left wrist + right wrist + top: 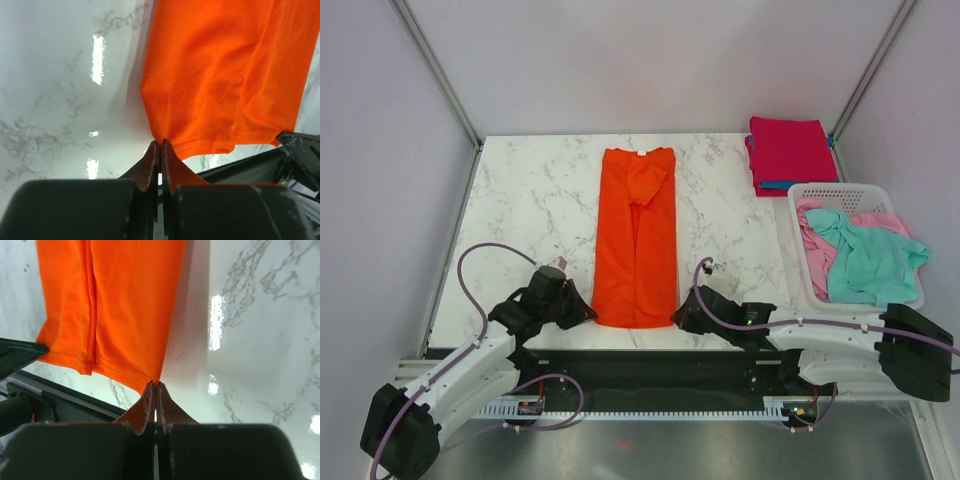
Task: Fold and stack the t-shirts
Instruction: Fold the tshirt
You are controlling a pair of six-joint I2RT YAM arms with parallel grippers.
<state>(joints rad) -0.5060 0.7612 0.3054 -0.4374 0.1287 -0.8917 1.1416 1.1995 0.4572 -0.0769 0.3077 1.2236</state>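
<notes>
An orange-red t-shirt (638,235) lies folded into a long narrow strip down the middle of the marble table, collar at the far end. My left gripper (588,314) is shut on its near left hem corner (161,141). My right gripper (678,318) is shut on its near right hem corner (155,384). Both corners are lifted slightly off the table. A folded magenta shirt (790,152) lies on a blue one (778,185) at the far right. Teal (870,262) and pink (815,250) shirts lie crumpled in the basket.
A white slotted basket (843,192) stands at the right edge of the table. The black front rail (650,365) runs along the near edge between the arm bases. Metal frame posts (435,68) stand at the far corners.
</notes>
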